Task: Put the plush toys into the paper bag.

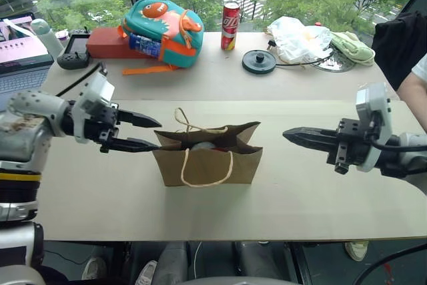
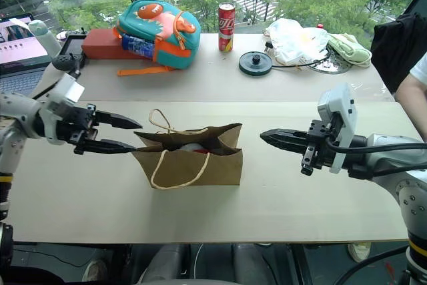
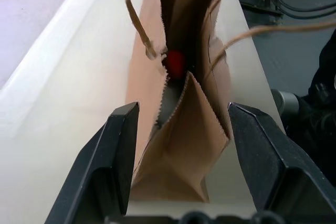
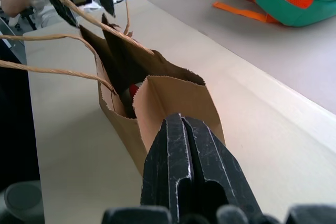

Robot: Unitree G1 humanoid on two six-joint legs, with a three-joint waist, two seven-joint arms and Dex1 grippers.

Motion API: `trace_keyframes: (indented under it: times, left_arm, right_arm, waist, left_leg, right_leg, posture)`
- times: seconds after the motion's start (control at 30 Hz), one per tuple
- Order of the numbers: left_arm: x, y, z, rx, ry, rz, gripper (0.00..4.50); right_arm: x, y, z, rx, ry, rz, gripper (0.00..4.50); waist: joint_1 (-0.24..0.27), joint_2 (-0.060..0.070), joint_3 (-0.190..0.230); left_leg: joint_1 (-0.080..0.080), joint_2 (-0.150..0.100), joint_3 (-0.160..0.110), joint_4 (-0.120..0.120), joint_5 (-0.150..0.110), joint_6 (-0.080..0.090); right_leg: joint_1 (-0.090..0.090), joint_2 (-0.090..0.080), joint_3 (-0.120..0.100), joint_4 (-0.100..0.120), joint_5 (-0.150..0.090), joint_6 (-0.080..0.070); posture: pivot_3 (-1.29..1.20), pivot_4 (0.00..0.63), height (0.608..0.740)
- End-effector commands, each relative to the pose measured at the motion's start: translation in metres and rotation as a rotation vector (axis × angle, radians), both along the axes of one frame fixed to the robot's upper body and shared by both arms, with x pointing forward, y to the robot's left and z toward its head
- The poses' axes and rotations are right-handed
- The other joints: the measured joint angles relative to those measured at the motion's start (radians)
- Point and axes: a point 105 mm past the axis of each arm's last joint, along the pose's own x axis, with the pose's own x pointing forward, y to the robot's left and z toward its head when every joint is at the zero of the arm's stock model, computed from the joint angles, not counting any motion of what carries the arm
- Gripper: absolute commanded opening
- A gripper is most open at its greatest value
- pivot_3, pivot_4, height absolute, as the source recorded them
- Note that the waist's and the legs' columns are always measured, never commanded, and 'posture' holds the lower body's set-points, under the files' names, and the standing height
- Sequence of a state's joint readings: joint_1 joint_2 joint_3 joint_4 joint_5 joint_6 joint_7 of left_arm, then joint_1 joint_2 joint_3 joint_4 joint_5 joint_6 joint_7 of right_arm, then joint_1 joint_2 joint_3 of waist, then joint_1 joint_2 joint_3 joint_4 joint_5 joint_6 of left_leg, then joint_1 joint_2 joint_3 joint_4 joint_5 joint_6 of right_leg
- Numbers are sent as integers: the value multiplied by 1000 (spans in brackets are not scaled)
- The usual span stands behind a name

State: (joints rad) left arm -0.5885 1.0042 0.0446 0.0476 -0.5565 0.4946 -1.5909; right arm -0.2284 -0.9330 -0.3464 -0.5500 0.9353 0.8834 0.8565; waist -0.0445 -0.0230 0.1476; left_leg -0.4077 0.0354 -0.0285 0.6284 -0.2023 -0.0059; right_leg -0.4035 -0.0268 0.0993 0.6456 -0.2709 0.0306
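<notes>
The brown paper bag (image 1: 208,163) stands upright and open-mouthed in the middle of the table, its loop handles drooping over the front and back. Down inside it lies the red plush toy (image 3: 175,62), and from the head view a pale fuzzy shape (image 1: 204,145) shows beside the red. My left gripper (image 1: 159,133) hovers just left of the bag's top edge, open and empty, pointing at the bag. To the bag's right, a short gap away, my right gripper (image 1: 287,135) is shut on nothing, its tip aimed at the bag's end (image 4: 173,98).
On the far table lie a teal-and-orange fish backpack (image 1: 163,31), a red can (image 1: 230,26), a black disc (image 1: 259,61), a white plastic bag (image 1: 300,38) and a pale green cloth (image 1: 353,48). A laptop (image 1: 23,58) is far left; a person's arm (image 1: 413,91) is at the right edge.
</notes>
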Motion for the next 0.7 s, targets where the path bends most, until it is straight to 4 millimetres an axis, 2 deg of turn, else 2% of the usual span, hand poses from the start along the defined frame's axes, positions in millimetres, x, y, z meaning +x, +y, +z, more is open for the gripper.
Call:
trace_keyframes:
  times: [0.03,0.17,0.7]
  left_arm:
    - [-4,13,18,-1,-29,46,2894]
    - [-10,28,15,19,0,104,2894]
    - [-12,33,7,11,6,148,2894]
  right_arm:
    - [0,-1,8,-14,-51,14,0]
    - [2,0,5,-20,-47,29,0]
    - [10,1,3,-25,-51,47,0]
  waist:
    - [0,0,0]
    - [-2,0,0]
    - [3,0,0]
  left_leg:
    - [0,0,0,0,0,0]
    - [0,0,1,0,0,0]
    - [0,0,1,0,0,0]
  right_leg:
    - [0,0,0,0,0,0]
    - [0,0,0,0,0,0]
    - [0,0,0,1,0,-1]
  posture:
    - [0,150,739]
    - [0,150,739]
    - [0,150,739]
